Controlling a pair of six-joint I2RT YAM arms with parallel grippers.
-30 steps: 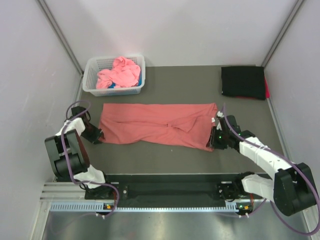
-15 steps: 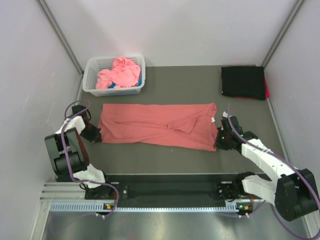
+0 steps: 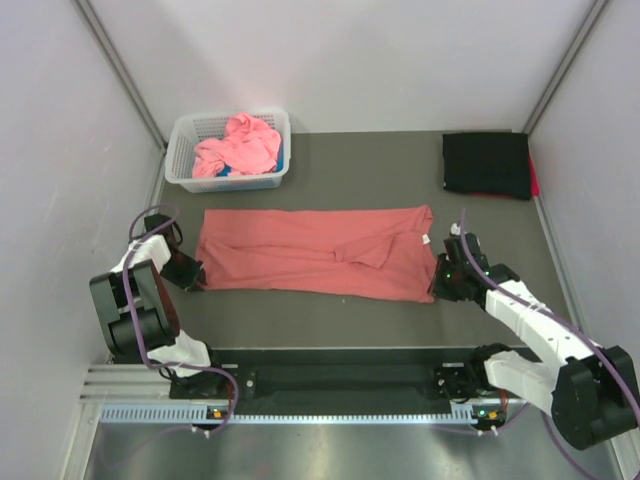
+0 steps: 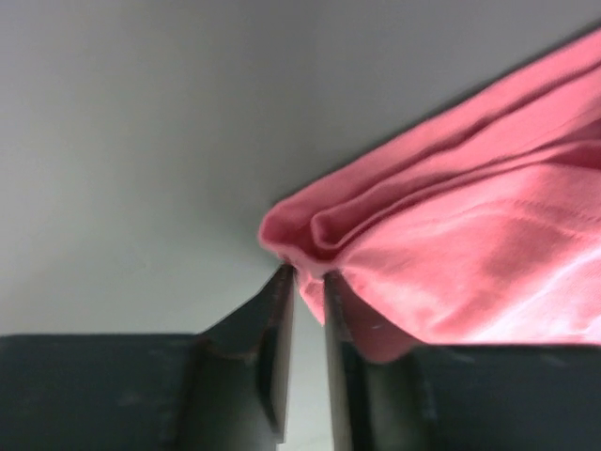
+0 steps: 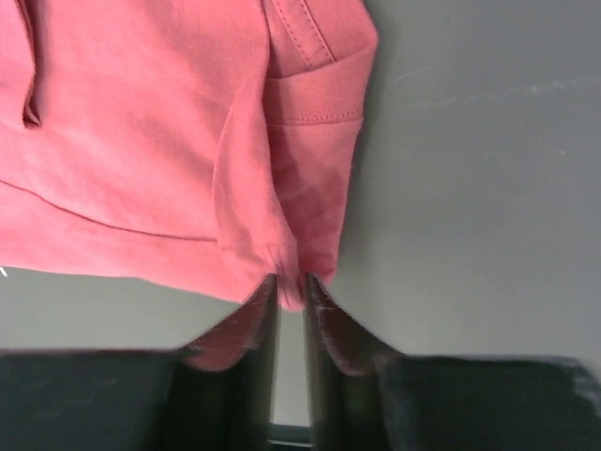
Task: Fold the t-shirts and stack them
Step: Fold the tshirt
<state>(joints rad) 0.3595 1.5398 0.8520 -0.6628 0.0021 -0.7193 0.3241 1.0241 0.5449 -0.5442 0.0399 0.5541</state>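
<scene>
A salmon-red t-shirt lies folded lengthwise into a long band across the middle of the table. My left gripper is shut on its near left corner; the left wrist view shows the bunched cloth pinched between my fingers. My right gripper is shut on its near right corner, with the hem caught between the fingertips in the right wrist view. A pink t-shirt lies crumpled in the basket. A black t-shirt lies folded at the back right.
The white lattice basket stands at the back left, with a bit of blue cloth beside the pink shirt. A red edge shows under the black shirt. Grey walls close in on the left, back and right.
My right gripper has pulled its corner of the shirt slightly to the right, stretching the band flatter. My left gripper has held its corner almost still.
</scene>
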